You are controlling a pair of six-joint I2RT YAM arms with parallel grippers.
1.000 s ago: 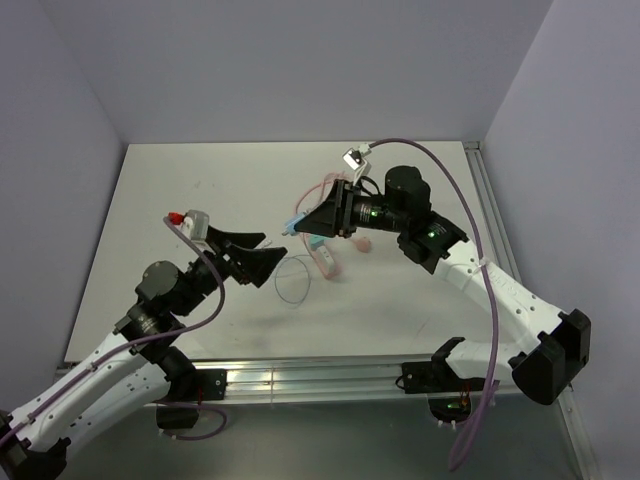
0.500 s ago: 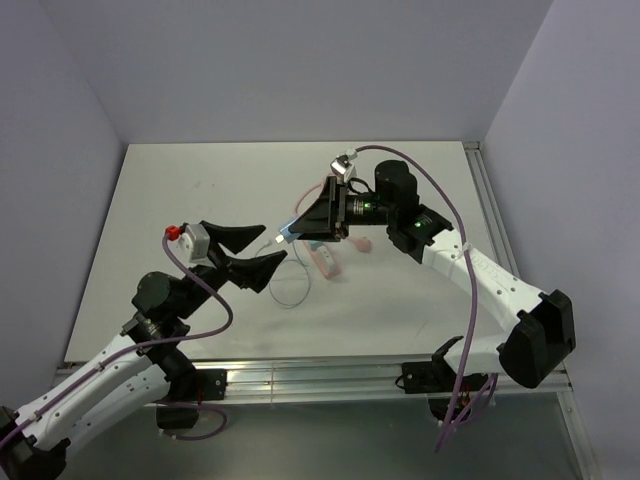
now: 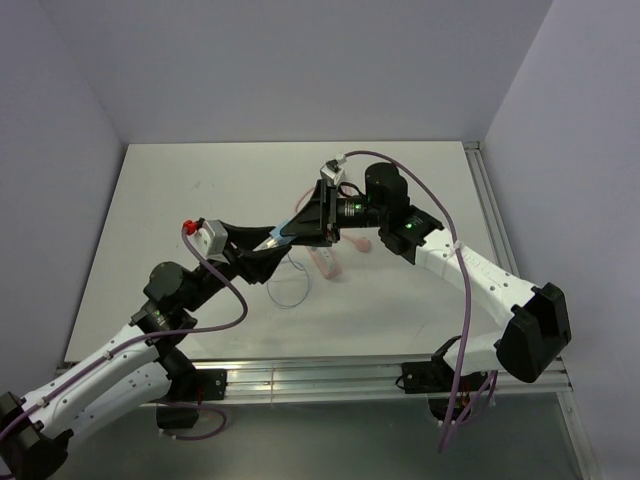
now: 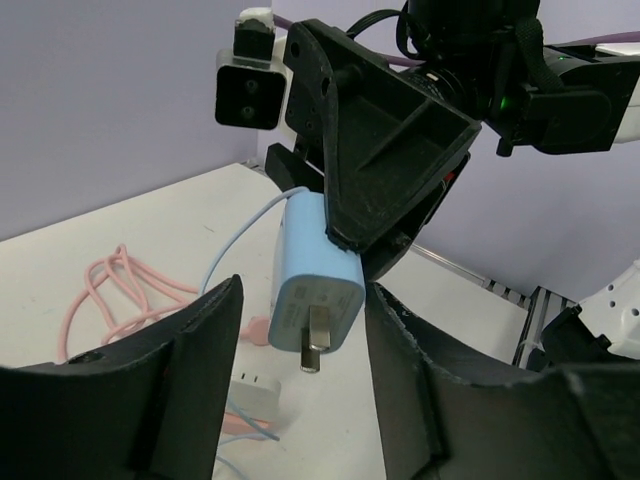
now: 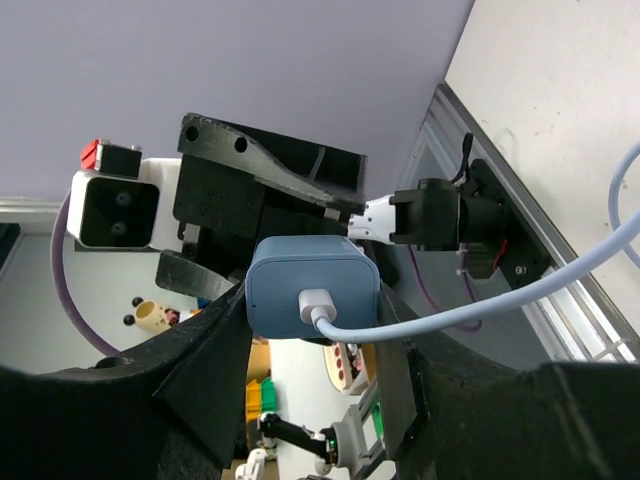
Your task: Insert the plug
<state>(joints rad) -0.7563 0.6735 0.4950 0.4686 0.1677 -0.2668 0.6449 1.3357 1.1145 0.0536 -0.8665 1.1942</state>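
Observation:
My right gripper (image 3: 292, 229) is shut on the light-blue plug (image 3: 281, 235) and holds it in the air above the table's middle. In the right wrist view the plug (image 5: 312, 288) sits between my fingers (image 5: 215, 345), and its pale wire (image 5: 500, 295) runs off to the right. My left gripper (image 3: 263, 251) is open, with its jaws on either side of the plug's front end. In the left wrist view the plug (image 4: 315, 285) points its metal prongs (image 4: 314, 345) at the camera. There is a clear gap to the left finger (image 4: 190, 370).
The pink power strip (image 3: 326, 262) lies on the white table (image 3: 180, 200) just below the grippers. Its socket end also shows in the left wrist view (image 4: 255, 392). Its pink cable (image 3: 318, 186) coils behind it. A thin wire loop (image 3: 290, 297) lies in front.
My right gripper has carried the plug leftward. My left gripper has come up and right to meet it, so the plug's front now sits between the open left jaws.

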